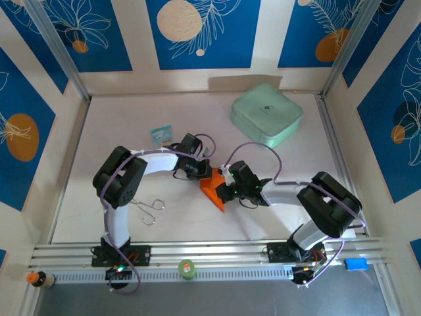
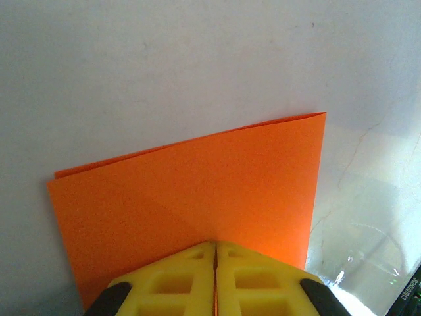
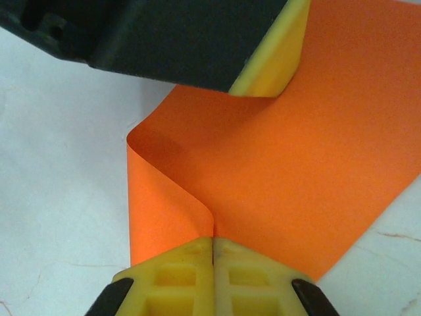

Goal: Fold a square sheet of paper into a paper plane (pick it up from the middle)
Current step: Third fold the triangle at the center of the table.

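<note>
Yellow fingers (image 3: 177, 270) of the right gripper (image 3: 212, 238) pinch shut on the folded square sheet of paper (image 3: 309, 158). Opposite them, the left gripper (image 2: 215, 245) clamps its far edge, seemingly steadying a crease.

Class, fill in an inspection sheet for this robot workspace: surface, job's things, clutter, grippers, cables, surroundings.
Surface: white table, faint crack-like marks.
Job's things: orange square sheet of paper, folded double, one fold rounded, not pressed flat.
Clutter: mint-green box far right; blue-and-white packet; wire loops near the left arm.
Grippers: left gripper and right gripper both shut on the paper.
Cables: purple cables looping along both arms.
Surroundings: blue patterned panels on the walls.
</note>
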### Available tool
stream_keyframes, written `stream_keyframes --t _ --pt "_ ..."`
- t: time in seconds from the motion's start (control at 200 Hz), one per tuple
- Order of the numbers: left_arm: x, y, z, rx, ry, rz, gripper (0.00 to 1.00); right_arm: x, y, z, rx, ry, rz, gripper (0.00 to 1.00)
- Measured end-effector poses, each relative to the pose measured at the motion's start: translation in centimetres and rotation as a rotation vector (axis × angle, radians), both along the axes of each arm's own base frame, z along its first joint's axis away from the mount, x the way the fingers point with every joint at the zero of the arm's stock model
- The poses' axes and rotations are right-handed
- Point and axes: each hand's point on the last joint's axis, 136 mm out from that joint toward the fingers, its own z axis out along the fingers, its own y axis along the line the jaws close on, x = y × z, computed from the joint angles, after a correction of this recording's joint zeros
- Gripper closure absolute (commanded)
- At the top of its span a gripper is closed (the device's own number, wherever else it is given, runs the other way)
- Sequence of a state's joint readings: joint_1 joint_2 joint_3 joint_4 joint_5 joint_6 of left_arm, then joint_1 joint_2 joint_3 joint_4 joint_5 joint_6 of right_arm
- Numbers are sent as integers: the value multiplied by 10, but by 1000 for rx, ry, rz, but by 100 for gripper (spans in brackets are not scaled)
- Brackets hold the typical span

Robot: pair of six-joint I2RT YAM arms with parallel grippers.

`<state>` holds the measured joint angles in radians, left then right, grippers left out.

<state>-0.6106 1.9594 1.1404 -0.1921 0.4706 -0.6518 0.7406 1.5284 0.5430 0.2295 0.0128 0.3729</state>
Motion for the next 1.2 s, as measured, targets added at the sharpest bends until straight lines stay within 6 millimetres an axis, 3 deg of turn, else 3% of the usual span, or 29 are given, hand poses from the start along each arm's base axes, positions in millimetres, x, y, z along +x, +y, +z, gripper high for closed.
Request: stream_keyframes --t 1.2 --pt "0 0 0 0 0 0 91 -2 -8 -5 -59 -11 -23 100"
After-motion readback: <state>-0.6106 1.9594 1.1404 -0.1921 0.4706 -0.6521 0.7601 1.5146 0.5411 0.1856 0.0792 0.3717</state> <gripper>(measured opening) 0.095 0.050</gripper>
